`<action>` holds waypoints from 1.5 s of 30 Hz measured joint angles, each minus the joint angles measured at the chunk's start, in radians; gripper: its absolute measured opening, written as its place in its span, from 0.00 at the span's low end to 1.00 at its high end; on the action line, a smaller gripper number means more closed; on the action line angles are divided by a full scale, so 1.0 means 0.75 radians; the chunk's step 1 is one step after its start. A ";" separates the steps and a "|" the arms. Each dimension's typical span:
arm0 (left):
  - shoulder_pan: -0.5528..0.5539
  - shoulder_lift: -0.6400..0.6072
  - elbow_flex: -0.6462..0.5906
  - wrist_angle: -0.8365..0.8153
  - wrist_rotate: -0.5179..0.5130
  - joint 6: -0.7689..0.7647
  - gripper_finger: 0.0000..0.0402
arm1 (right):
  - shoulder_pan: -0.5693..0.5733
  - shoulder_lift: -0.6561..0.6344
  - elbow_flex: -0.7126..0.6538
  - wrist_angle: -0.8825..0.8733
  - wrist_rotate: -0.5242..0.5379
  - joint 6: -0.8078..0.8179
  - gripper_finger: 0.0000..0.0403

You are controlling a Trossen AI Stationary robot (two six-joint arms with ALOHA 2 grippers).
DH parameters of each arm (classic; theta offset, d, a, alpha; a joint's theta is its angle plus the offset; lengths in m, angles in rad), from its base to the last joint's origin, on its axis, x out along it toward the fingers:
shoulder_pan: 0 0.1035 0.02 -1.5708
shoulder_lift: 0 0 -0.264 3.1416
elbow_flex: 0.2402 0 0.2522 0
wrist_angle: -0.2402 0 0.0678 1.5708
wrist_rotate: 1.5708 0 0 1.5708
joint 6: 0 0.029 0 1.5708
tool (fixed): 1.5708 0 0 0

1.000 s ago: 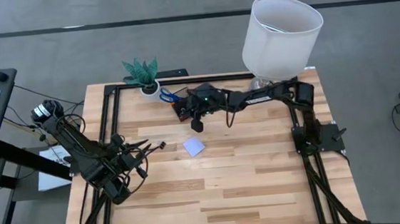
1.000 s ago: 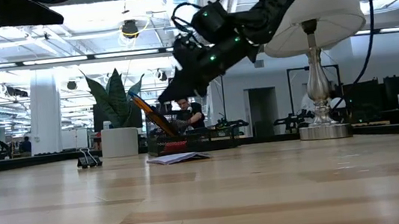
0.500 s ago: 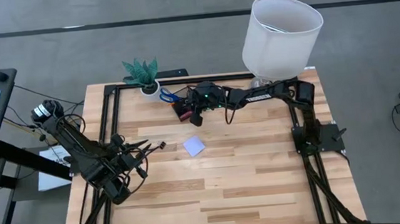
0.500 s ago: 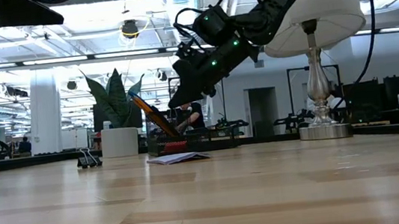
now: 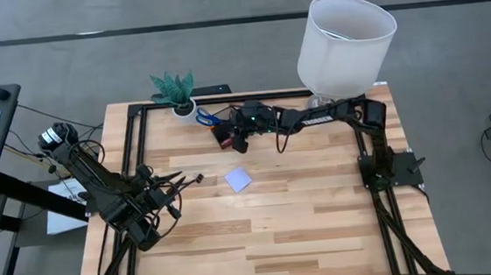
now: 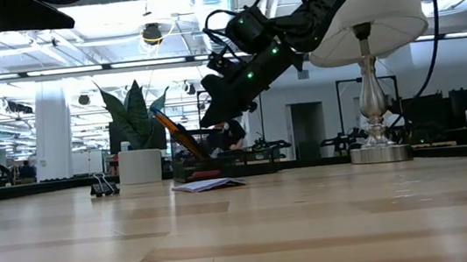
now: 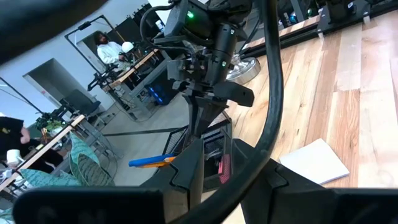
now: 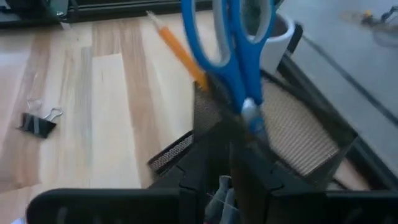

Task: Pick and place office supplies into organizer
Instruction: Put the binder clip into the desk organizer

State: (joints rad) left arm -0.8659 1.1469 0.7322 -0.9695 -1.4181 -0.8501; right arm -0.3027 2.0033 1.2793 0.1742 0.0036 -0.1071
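Note:
The black mesh organizer [image 5: 222,136] stands at the table's far middle. Blue-handled scissors [image 8: 231,43] and an orange pencil [image 8: 179,53] stand tilted in it, leaning on its rim. Something red [image 7: 224,165] lies in it too. My right gripper [image 5: 236,142] hovers just above the organizer [image 8: 292,134], slanting down, with a narrow gap between its fingers and nothing seen in it. A pale note pad [image 5: 238,180] lies flat on the wood, and a black binder clip [image 5: 199,177] sits left of it. My left gripper [image 5: 177,180] waits open at the table's left, near the clip.
A white plant pot [image 5: 183,108] stands at the far left, close beside the organizer. A large white lamp [image 5: 344,31] stands at the far right, its base [image 6: 379,154] on the table. Bare wood stretches along the near half of the table.
My right gripper has tipped at the wrist: its fingers have swung from pointing toward the table's near edge to pointing more at the organizer. The arm itself has stayed in place. The note pad, the clip and the things in the organizer have not moved.

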 joint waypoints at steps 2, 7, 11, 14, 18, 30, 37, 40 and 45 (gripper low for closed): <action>0.000 0.000 0.000 0.000 0.000 -0.001 0.19 | 0.012 -0.001 0.000 -0.024 -0.001 0.042 0.15; 0.006 0.000 0.000 0.000 0.001 -0.124 0.19 | 0.073 -0.015 -0.002 -0.198 -0.006 0.108 0.15; 0.039 0.000 -0.011 0.014 0.003 -0.294 0.19 | 0.148 -0.065 -0.002 -0.419 -0.007 0.107 0.15; 0.072 0.000 -0.092 0.162 -0.001 -0.344 0.19 | 0.214 -0.098 -0.002 -0.563 -0.006 0.107 0.15; 0.109 0.000 -0.251 0.445 0.032 -0.347 0.19 | 0.307 -0.119 -0.002 -0.647 -0.003 0.097 0.15; 0.123 0.001 -0.589 1.264 0.062 -0.259 0.19 | 0.481 -0.118 -0.002 -0.675 0.575 0.161 0.15; 0.186 0.001 -0.605 1.283 0.102 -0.240 0.19 | 0.481 -0.117 -0.033 -0.702 0.793 0.222 0.15; 0.244 0.001 -0.605 1.284 0.163 -0.218 0.21 | 0.482 -0.117 -0.068 -0.698 0.805 0.254 0.15; 0.339 0.001 -0.605 1.291 0.240 -0.264 0.28 | 0.482 -0.117 -0.157 -0.677 0.812 0.319 0.15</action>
State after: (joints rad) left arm -0.6118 1.1473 0.2783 -0.0009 -1.2385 -1.0483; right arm 0.0589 1.9156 1.1615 -0.3332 0.6129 0.1325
